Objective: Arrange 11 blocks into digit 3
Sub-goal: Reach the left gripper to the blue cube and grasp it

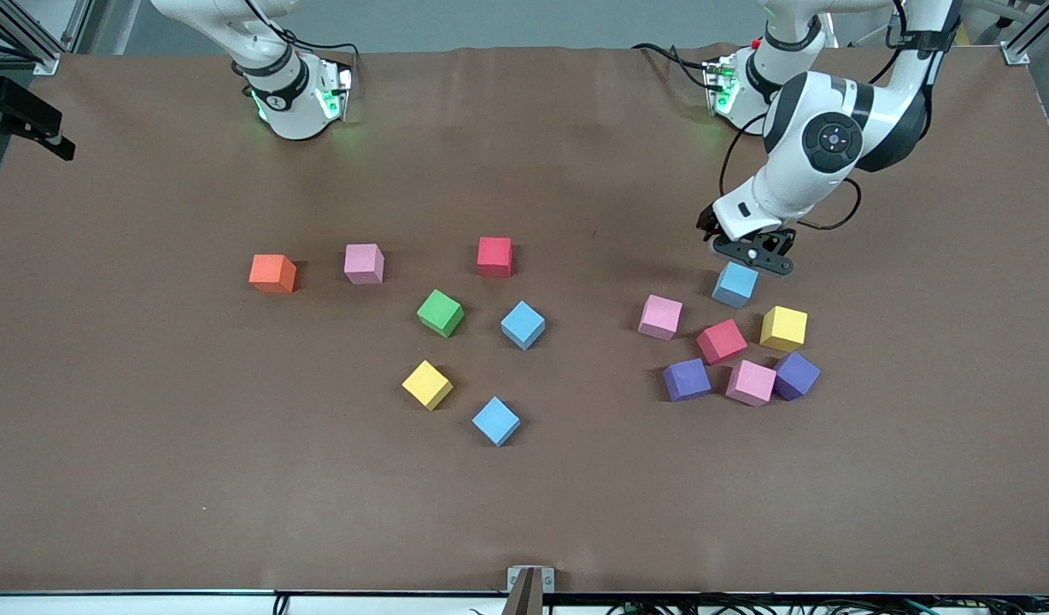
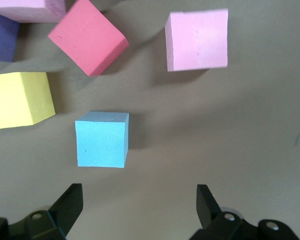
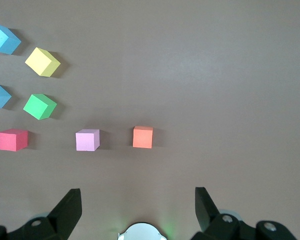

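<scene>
No readable writing anywhere. The left gripper (image 1: 751, 254), open (empty), hovers just above a blue block (image 1: 735, 284); the right gripper (image 3: 138, 207) waits, open.

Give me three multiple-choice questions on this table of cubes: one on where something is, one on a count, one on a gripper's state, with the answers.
1. Which cube lies nearest the left gripper?
A. the orange one
B. a blue one
C. the green one

2. How many blue cubes are on the table?
A. one
B. two
C. three

3. How do the left gripper's jaws stand?
A. open, holding nothing
B. shut on a pink cube
C. shut on a yellow cube

Answers:
1 B: the gripper hangs just beside the blue cube at the left arm's end.
2 C: that one plus two more mid-table.
3 A: the left wrist view shows its fingers spread with bare table between them. The right gripper waits open too, up over its own end.
</scene>
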Motion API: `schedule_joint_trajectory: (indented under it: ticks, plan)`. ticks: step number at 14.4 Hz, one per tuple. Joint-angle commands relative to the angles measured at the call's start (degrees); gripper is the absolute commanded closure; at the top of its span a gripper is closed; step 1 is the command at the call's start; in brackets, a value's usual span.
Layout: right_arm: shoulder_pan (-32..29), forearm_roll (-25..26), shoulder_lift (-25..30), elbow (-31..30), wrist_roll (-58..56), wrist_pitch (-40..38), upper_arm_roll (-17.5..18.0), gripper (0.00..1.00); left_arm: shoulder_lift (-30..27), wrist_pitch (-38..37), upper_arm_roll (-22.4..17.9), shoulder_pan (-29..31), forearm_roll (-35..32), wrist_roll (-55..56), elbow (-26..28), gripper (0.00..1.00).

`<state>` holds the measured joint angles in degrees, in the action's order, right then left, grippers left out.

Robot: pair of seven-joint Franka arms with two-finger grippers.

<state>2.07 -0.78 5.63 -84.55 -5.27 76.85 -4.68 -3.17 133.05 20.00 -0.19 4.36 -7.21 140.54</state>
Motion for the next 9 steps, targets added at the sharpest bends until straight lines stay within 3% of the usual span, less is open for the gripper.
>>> schedule_joint_trajectory:
  ticks: [1,9]
  plan:
    - [0.5,0.5,0.3,0.0,-0.4,-0.6,-0.2,0.0,1.2,6.5,0.4,2.1,-0.1,-6.7,3.8,0.0]
    - [0.1,0.7,0.3,0.0,0.1,-1.9,-0.2,0.0,14.2,24.9,0.1,6.8,-10.9,-7.6,5.4,0.0]
